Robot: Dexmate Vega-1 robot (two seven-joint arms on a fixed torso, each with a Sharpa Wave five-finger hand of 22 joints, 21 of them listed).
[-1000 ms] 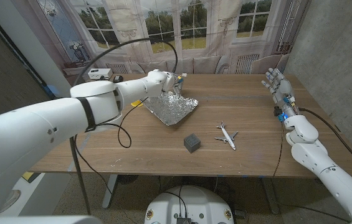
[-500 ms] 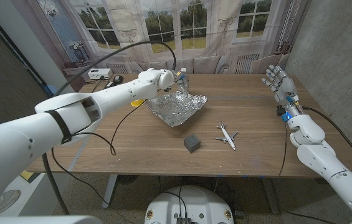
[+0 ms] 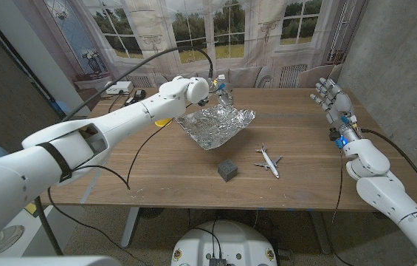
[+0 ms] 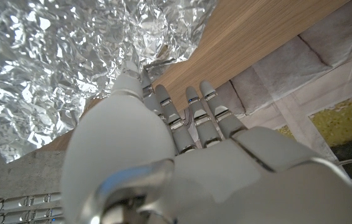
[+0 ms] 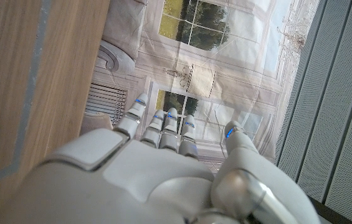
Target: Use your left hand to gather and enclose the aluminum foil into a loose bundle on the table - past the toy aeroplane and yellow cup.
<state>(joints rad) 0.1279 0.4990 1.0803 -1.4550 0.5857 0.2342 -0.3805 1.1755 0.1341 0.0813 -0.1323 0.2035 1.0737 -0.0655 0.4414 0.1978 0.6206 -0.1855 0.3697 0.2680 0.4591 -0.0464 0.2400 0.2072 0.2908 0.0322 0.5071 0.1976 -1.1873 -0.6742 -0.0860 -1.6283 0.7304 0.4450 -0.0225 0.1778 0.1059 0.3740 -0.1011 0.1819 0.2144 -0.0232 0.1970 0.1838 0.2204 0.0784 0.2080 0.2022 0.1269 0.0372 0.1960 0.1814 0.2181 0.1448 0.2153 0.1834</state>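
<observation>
Head view. The foil (image 3: 215,124) hangs crumpled from the left hand, above the centre of the frame, with its long axis running from lower left to upper right. The left hand (image 3: 221,94) is at the sheet's far edge, directly above the foil in the picture. The fingers reach down to the raised edge and grip it. The yellow cup (image 3: 162,120) is mostly hidden behind the left forearm, just left of the foil. The toy aeroplane (image 3: 268,160) lies lower right of the foil, and a grey cube (image 3: 227,170) lies below it; both are well apart from the sheet. The right hand (image 3: 331,100) stands at the right of the frame, fingers apart, holding nothing. The left hand is far nearer to the foil.

Left wrist view. The left hand (image 4: 182,124) points its fingers (image 4: 208,109) toward the foil (image 4: 57,62), which fills the upper left. The fingers lie close together and extended, with their tips at the sheet's edge. They grip the foil. The left hand should carry the foil on to the right.

Right wrist view. The right hand (image 5: 176,149) is held clear of the table (image 5: 32,74), fingers (image 5: 163,127) extended and empty.
</observation>
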